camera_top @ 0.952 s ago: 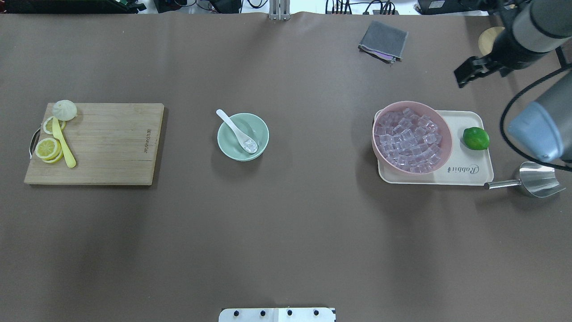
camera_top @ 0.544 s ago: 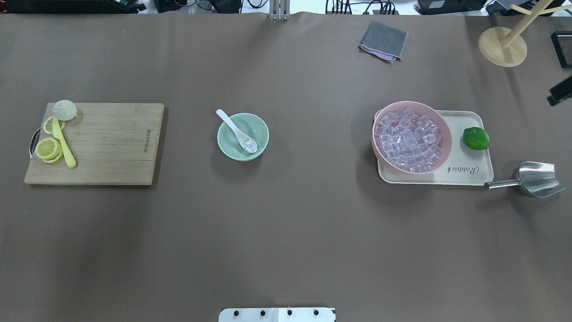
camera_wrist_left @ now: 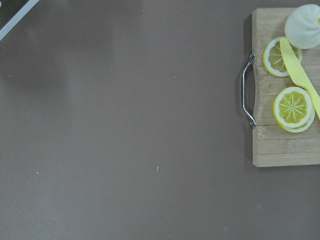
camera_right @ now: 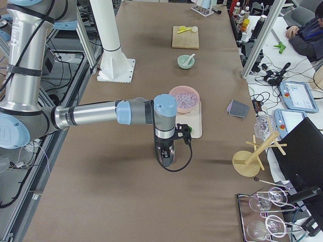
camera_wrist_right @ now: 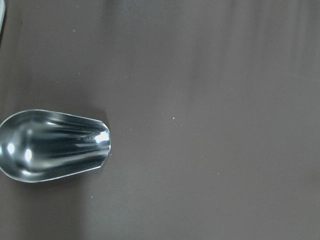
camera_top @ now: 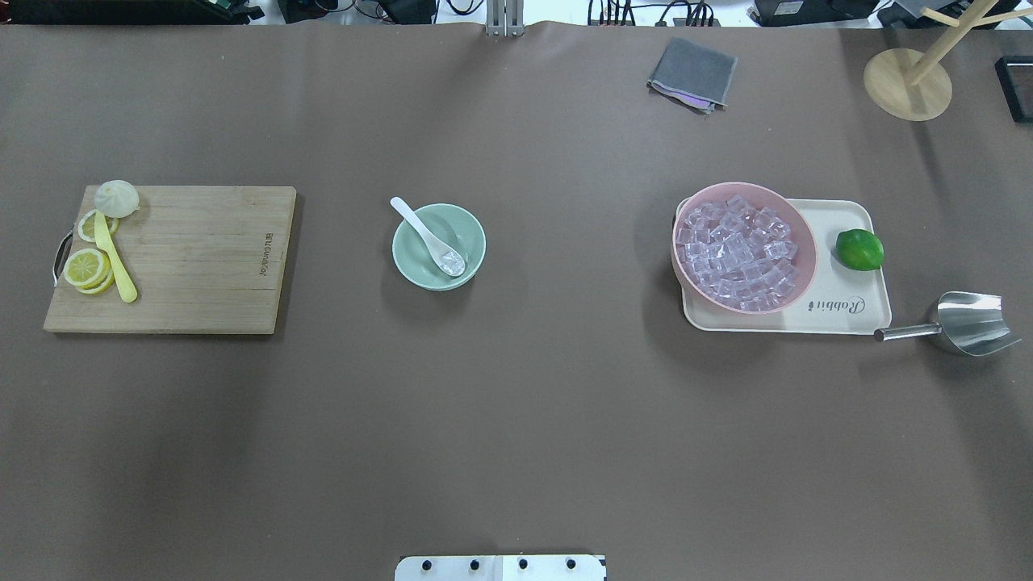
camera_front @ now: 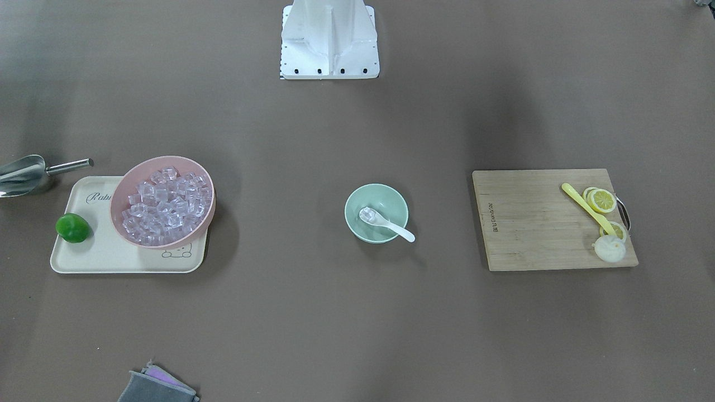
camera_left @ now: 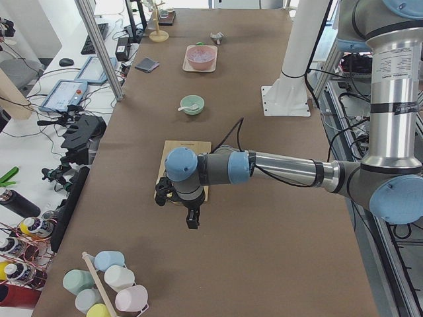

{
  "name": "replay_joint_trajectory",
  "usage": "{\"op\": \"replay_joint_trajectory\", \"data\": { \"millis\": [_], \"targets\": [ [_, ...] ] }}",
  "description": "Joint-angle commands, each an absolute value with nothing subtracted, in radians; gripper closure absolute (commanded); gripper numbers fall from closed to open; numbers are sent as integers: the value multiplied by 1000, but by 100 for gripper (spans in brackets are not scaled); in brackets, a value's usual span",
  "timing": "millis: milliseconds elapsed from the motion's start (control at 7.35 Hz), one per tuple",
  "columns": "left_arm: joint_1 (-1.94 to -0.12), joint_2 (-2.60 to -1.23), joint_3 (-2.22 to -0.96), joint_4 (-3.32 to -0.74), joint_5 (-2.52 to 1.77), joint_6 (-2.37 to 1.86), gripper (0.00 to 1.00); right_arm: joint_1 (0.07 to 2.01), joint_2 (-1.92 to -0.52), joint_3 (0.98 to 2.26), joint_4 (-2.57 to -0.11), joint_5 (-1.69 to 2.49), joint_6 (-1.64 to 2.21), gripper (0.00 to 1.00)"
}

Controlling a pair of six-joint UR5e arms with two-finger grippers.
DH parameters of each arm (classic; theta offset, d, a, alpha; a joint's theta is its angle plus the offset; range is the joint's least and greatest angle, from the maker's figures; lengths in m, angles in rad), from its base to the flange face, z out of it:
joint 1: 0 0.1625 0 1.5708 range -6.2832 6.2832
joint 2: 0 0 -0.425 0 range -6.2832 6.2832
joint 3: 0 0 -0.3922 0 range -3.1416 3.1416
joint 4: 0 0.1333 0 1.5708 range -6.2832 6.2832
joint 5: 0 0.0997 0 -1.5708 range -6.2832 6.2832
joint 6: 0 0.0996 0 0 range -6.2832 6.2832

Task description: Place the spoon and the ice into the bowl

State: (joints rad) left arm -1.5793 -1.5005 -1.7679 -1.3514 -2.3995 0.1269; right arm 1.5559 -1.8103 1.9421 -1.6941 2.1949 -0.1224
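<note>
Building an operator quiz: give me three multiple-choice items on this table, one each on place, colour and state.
1. The lime lies: A on the tray; B on the cutting board; C on the bare table.
2. The ice-filled bowl is: A green; B white; C pink.
3. The white spoon: A lies flat on the table; B rests in the green bowl; C lies on the tray.
Answers: A, it sits at the tray's end; C, its wall shows pink; B, its scoop is inside, handle over the rim.

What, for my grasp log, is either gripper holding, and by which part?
Nothing: left gripper and right gripper are both empty; whether either is open I cannot tell, as they show only from afar. The spoon lies free in the bowl.
</note>
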Motion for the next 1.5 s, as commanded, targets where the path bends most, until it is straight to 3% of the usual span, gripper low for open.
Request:
{"op": "replay_joint_trajectory", "data": {
  "millis": [0,1360],
  "targets": [
    [-1580,-1500,-1766,-1353,-2398,129,1,1583,-1841,1945,-1692,2221,-127,0],
    [-1585,-1499,-1767,-1353,-2399,127,1,1580,-1861,1925,-1664,2365,-132,0]
  ]
}}
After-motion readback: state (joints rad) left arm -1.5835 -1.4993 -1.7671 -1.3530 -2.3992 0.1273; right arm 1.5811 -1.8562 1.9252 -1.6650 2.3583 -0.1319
